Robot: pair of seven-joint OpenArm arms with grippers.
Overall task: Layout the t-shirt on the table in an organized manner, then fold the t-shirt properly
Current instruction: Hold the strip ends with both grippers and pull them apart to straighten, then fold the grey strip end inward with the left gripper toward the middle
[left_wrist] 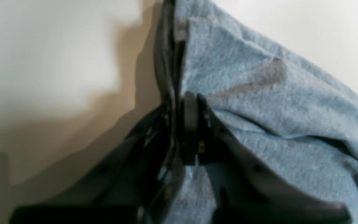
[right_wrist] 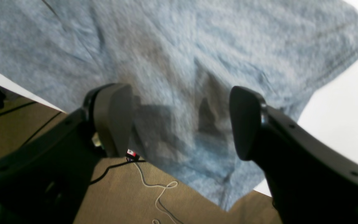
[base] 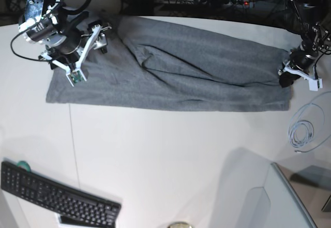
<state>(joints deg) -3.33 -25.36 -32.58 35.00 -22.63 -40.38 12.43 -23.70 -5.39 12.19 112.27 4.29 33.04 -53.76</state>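
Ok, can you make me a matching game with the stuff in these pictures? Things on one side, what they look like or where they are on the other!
Things:
1. t-shirt
2. left gripper
3. right gripper
4. keyboard

Clues:
A. black, at the near edge of the table
B. open above the cloth
C. grey, spread across the table
D. pinched shut on the shirt's edge

Pairs: 1-C, 2-D, 3-B, 4-A

Blurred throughout in left wrist view; t-shirt (left_wrist: 275, 124) cut off right and below. Keyboard (base: 57, 199) cropped at left edge; round object (base: 179, 225) at bottom edge unidentifiable.
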